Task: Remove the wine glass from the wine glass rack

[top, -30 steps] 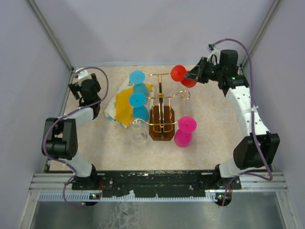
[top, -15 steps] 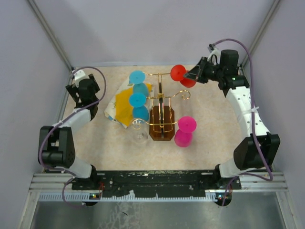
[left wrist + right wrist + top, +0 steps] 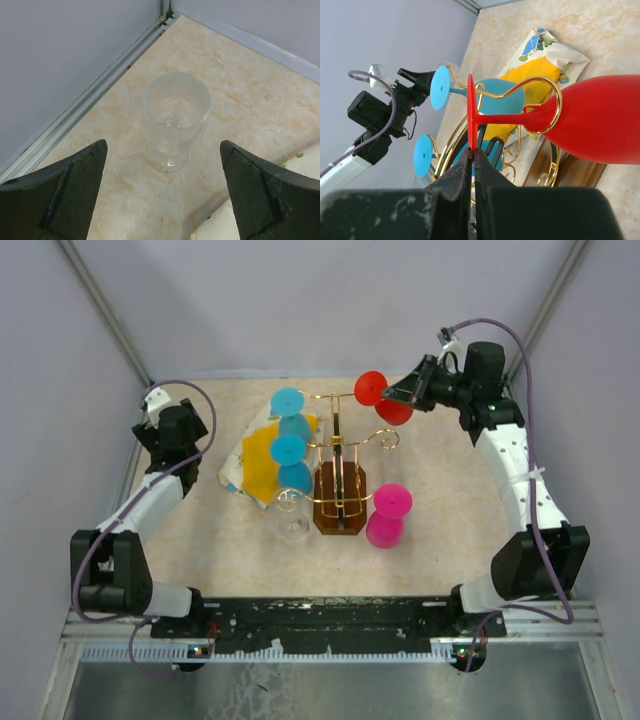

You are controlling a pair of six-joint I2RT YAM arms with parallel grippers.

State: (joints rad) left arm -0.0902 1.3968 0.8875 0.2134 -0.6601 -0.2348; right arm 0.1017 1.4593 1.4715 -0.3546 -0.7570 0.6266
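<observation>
One red wine glass (image 3: 600, 125) is the piece in hand: opaque, glossy, with a flat round foot, a thin stem and a rounded bowl. It hangs at the far right side of the wine glass rack (image 3: 340, 502), its stem lying inside a curled gold wire loop just beside the bowl. The long axis runs foot to bowl. From above the foot is uppermost and the bowl hangs below it, leaning somewhat toward the right arm. The right gripper (image 3: 472, 156) is pinched tight on the edge of the foot, the thin red disc sandwiched between its two fingers.

Two blue glasses (image 3: 287, 400) hang on the rack's left side, above a yellow-and-white cloth (image 3: 255, 455). A pink glass (image 3: 385, 520) hangs just right of the dark wooden base and a clear glass (image 3: 292, 518) near its left front corner.

At the far left corner of the table (image 3: 250, 100), the left gripper (image 3: 162, 195) is spread wide with nothing held, a clear cup (image 3: 175, 120) standing upright beyond its fingers
</observation>
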